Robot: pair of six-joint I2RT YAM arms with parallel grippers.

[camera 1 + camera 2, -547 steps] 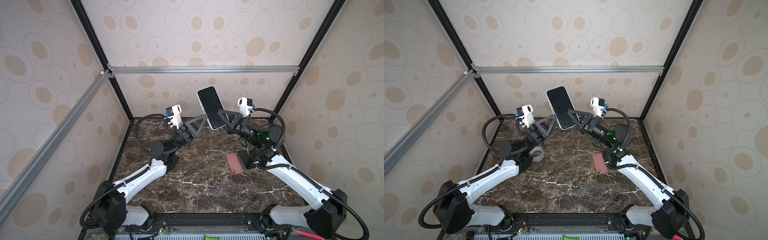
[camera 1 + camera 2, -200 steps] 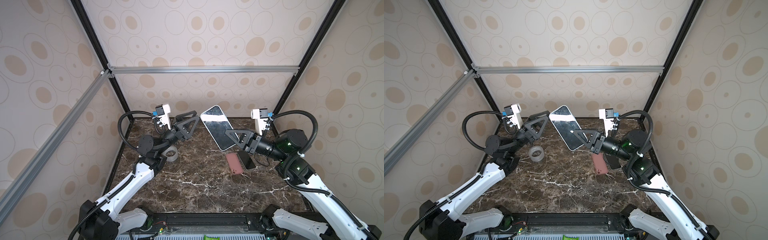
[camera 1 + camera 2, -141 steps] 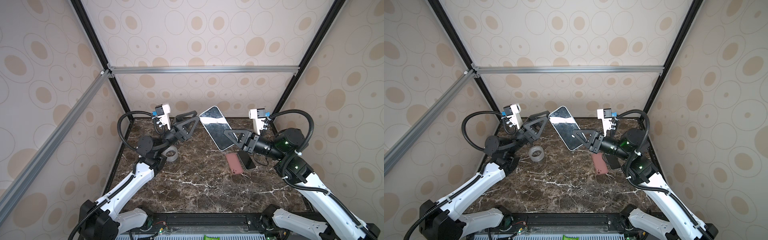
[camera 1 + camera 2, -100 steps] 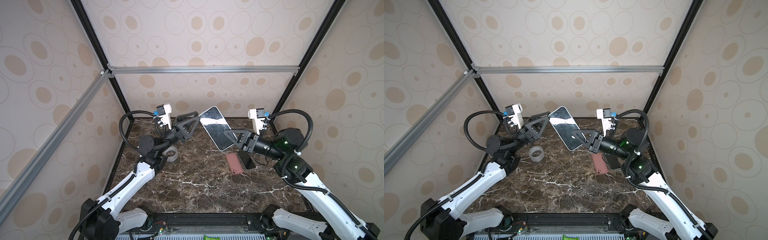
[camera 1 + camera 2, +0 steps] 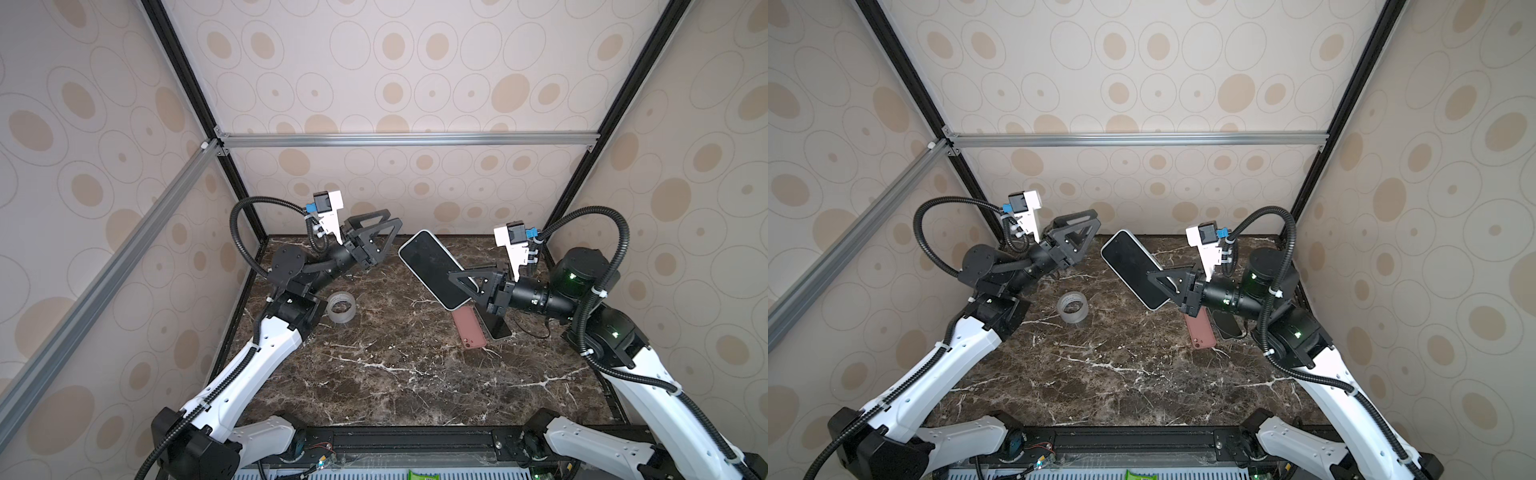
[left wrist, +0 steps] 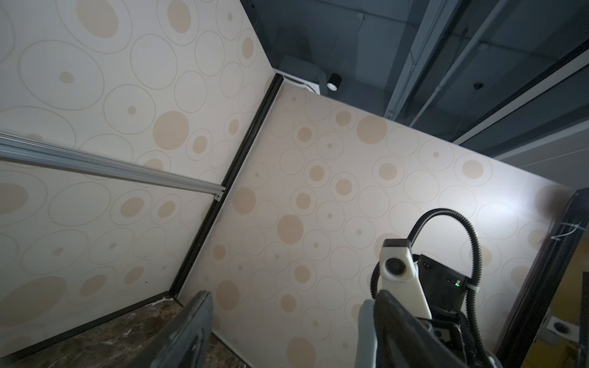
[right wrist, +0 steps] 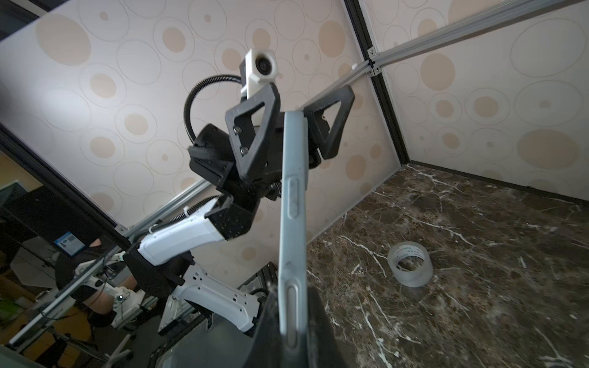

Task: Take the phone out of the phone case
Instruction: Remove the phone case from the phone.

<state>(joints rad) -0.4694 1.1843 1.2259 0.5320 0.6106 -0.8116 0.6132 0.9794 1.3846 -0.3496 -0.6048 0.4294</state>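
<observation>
status: phone [image 5: 428,262] is in the air above the back of the table [image 5: 395,374], tilted, screen up toward both top views, free end toward the left arm

right end effector [image 5: 459,283] is pinching it across front and back at the near end; in the right wrist view the fingers are pressed onto both faces and the grip looks solid

case [image 7: 292,197] is not off yet, as far as we can judge. There's a pale rim round the screen in both top views, and the wrist view shows a pale edge with moulded button covers, which reads as case, not bare phone

left end effector [image 5: 394,219] has its fingers spread with nothing between them. It sits near the phone's free end but apart from it; the left wrist view shows mostly wall between the fingers, with the phone's pale edge beside the right-hand one

done: phone up and presented
left: get the left fingers on the case at the free end, peel it off against the right grip, then part the two. We'd call it under halfway

also on the table, not in play: tape roll [image 5: 340,306], plus a pink slab [image 5: 469,330] and a dark slab [image 5: 496,328] side by side below the right end effector. We can't tell if those are cases or phones

risk: the right grip clamps case and phone together, so the peel may fight it
</observation>
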